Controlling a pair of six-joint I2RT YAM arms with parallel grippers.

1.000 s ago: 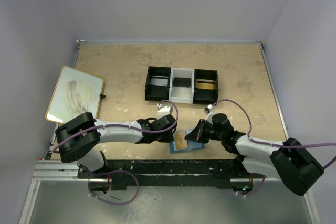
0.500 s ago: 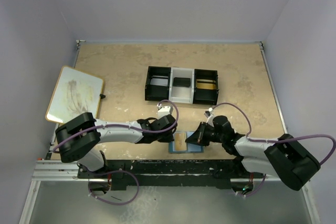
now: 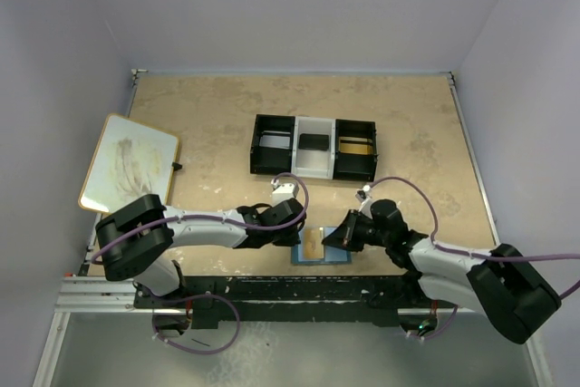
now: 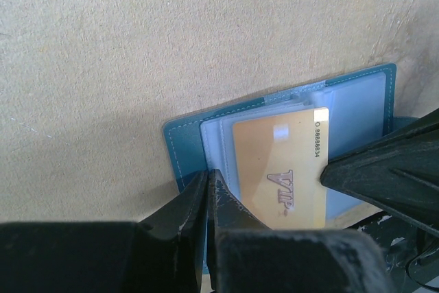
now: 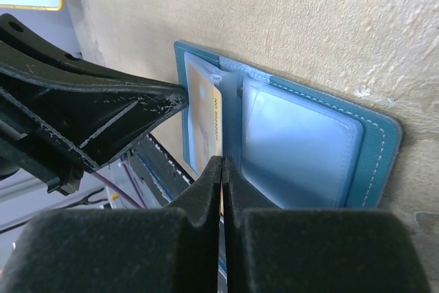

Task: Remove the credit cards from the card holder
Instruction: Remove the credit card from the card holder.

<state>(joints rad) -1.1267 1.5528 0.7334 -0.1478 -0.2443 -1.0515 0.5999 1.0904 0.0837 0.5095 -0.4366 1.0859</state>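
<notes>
The card holder (image 4: 180, 143) lies open and flat on the worktop (image 3: 208, 124), close to its near edge and between the two arms, with its long axis running from left to right. The gold card (image 4: 278, 169) sits in the left half, partly out of the milky plastic sleeves (image 5: 295, 142). Its long axis runs along the fold of the holder, so toward and away from the arm bases, and its printed face is up. A second, pale card I cannot make out. The left tool (image 4: 208, 193) is closed on nothing, and its tip rests on the left border of the holder, I think to keep it down. The right tool (image 5: 221, 176) is also closed, and the thin edge of the gold card seems pinched between its tips. The card should be light, stiff and smooth, so it can slip out of a weak pinch. The free long edge is the only good place to take hold of it. The holder is soft and light and would probably follow the card if nothing presses on it.
</notes>
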